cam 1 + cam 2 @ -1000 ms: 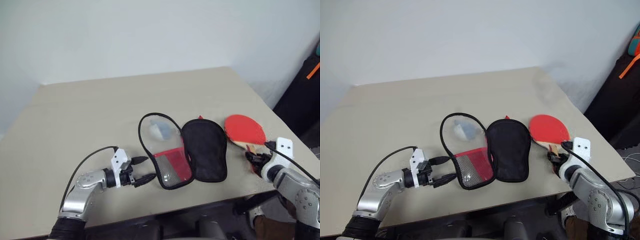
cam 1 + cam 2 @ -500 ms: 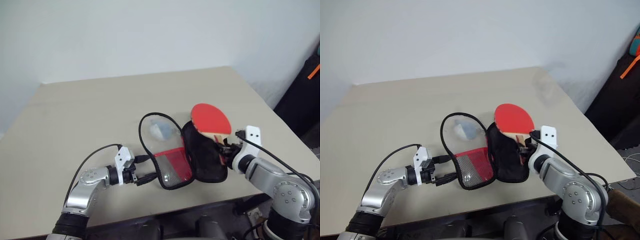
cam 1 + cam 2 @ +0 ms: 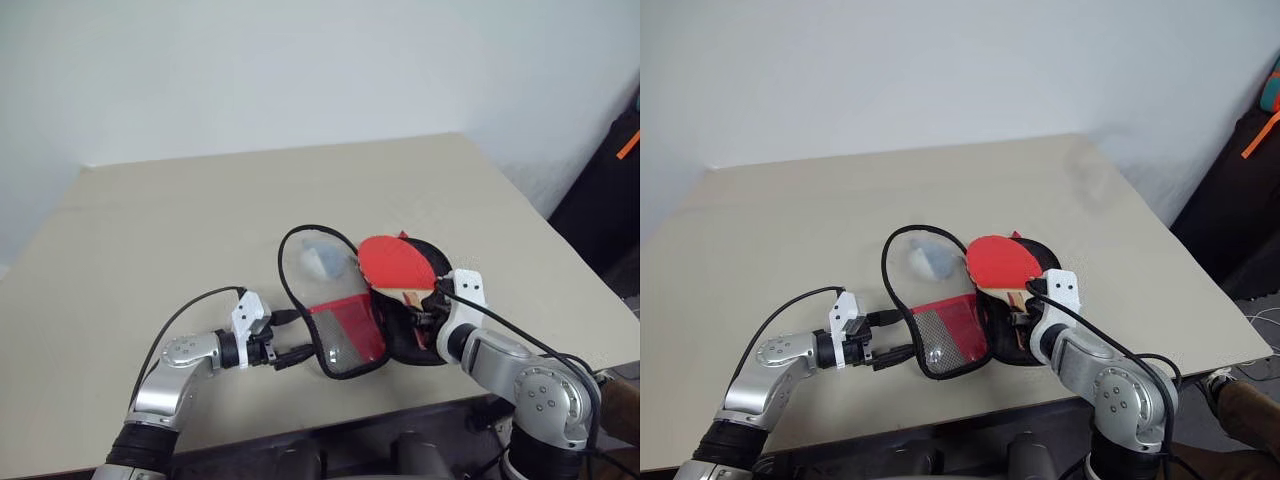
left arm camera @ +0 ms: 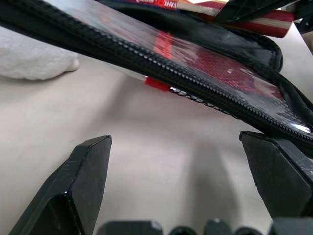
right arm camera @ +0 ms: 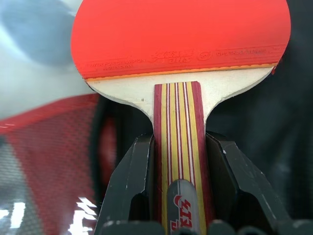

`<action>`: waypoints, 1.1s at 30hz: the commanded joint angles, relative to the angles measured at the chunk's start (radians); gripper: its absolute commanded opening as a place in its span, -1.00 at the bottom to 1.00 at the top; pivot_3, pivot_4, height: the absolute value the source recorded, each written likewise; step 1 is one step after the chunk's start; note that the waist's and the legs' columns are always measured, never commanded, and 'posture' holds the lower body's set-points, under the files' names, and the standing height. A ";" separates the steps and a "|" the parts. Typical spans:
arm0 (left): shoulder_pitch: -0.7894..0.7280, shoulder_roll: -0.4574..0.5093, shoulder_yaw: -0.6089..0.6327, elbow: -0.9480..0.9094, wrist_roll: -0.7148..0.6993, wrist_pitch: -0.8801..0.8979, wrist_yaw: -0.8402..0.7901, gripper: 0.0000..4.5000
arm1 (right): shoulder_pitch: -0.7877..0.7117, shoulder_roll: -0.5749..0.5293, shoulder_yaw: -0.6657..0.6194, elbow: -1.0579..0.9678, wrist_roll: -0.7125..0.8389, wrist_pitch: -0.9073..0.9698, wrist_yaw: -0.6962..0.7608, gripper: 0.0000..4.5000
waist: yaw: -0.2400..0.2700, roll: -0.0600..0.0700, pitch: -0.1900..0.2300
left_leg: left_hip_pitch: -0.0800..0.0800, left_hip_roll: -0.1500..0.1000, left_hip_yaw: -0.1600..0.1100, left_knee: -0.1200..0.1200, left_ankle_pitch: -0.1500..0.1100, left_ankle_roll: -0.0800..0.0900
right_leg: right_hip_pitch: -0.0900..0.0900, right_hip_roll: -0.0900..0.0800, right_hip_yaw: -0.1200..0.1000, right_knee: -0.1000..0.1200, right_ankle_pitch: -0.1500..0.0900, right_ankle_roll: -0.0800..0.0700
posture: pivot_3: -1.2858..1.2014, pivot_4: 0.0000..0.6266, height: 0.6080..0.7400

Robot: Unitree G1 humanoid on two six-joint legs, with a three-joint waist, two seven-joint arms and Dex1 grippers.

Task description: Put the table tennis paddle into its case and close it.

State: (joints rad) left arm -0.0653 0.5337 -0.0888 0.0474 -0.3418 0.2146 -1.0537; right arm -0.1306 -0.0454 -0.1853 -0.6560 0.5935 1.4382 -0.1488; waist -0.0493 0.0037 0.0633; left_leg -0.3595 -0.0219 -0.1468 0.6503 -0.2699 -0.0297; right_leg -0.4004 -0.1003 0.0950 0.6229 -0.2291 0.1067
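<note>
**Paddle held over the open case**

Over the table (image 3: 150, 220), in my head views, my right gripper (image 3: 425, 312) is clamped on the handle of the table tennis paddle (image 3: 396, 266), whose red face hangs ahead of my fingers, above the black lining of the case (image 3: 345, 330). The case lies unzipped, its 2 halves spread flat. My left gripper (image 3: 288, 336) rests just beside the case's mesh half, fingers spread wide, gripping nothing.

From my left wrist, the case's zipper edge (image 4: 161, 63) runs ahead of my parted fingertips (image 4: 83, 176).

From my right wrist, both fingers (image 5: 134, 181) squeeze the striped handle, blade beyond.
</note>
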 commanded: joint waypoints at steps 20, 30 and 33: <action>-0.035 0.034 0.024 -0.256 -0.057 0.210 0.076 1.00 | 0.030 -0.008 0.054 0.021 -0.138 -0.094 0.022 -0.49 | 0.001 0.000 0.000 | 0.000 0.000 0.000 0.000 0.000 0.000 | 0.001 0.000 0.000 0.000 0.000 0.000 | 0.03 -1.00 1.00; -0.055 0.040 0.022 -0.338 -0.086 0.299 0.117 1.00 | 0.031 -0.002 0.060 0.025 -0.170 -0.092 0.032 0.59 | 0.000 0.000 0.000 | 0.000 0.000 0.000 0.000 0.000 0.000 | 0.000 0.000 0.000 0.000 0.000 0.000 | 0.03 -1.00 1.00; -0.057 0.038 0.015 -0.353 -0.088 0.311 0.128 1.00 | 0.030 0.013 0.025 0.007 -0.145 -0.088 0.059 0.99 | 0.000 -0.001 0.000 | 0.000 0.000 0.000 0.000 0.000 0.000 | 0.001 0.000 0.000 0.000 0.000 0.000 | 0.03 -1.00 1.00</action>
State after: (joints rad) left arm -0.1016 0.5643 -0.0918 -0.2665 -0.4102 0.5234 -0.9324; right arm -0.0947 -0.0323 -0.1234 -0.6224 0.4437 1.3544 -0.1023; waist -0.0489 0.0029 0.0629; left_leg -0.3591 -0.0218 -0.1469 0.6505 -0.2698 -0.0299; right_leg -0.3994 -0.1003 0.0949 0.6228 -0.2292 0.1067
